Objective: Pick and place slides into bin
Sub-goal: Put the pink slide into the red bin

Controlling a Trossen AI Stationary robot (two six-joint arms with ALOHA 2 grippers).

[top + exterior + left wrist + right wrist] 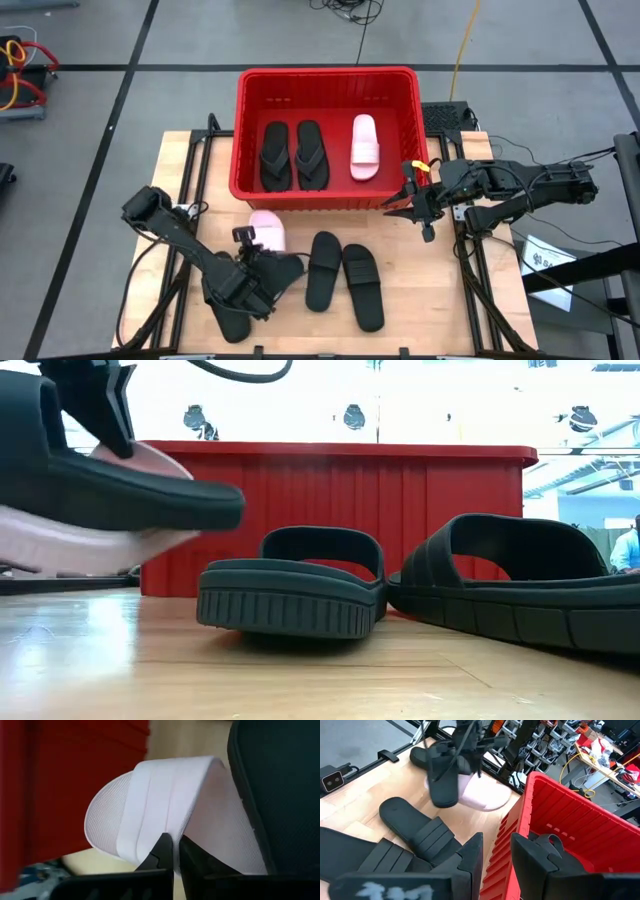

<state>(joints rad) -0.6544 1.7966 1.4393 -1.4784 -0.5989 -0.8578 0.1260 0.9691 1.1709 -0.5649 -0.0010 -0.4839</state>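
The red bin (325, 72) stands at the table's far middle and holds two black flip-flops (293, 156) and a pink slide (365, 147). A second pink slide (265, 228) hangs over the table just before the bin. A black slide (280, 268) lies raised across its heel end and also shows in the low view (120, 495). My left gripper (173, 847) points down at the pink slide's strap, its fingers almost shut. My right gripper (413, 203) hovers mostly shut and empty by the bin's right near corner (530, 785). My left gripper comes from above with its fingertips (165, 842) over the ribbed top of the pink slide's strap (150, 820). They pinch it. The pink slide is raised off the table.
Two more black slides (323, 270) (363, 288) lie side by side on the table's near middle, and both show in the low view (300, 595) (520, 590). Another black slide (235, 322) is raised under my left arm. Bare wood lies to the right of them.
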